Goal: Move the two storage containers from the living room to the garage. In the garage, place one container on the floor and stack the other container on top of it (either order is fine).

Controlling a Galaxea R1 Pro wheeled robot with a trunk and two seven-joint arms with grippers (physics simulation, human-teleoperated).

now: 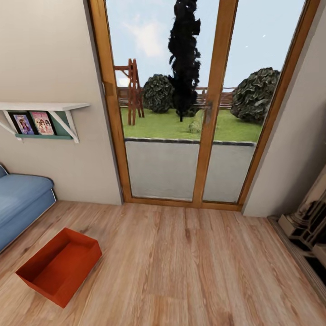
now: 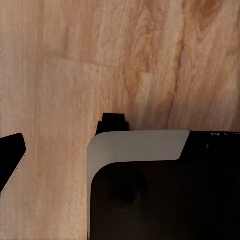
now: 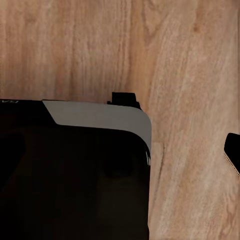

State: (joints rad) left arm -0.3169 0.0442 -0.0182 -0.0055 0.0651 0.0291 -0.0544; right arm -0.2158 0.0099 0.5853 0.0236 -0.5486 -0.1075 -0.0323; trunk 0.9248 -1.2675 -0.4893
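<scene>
surface materials, living room
storage container: matt orange-red plastic. floor: smooth light wood planks. sofa: blue cloth. door: varnished wood frame, glass panes.

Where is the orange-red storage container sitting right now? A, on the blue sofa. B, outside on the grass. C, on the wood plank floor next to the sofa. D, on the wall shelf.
C: in the head view the storage container rests open side up on the wood plank floor, just beside the blue sofa.

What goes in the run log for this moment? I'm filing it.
room: living room | storage container: on wood floor, near sofa | grippers: open, empty | stage: not picked up
</scene>
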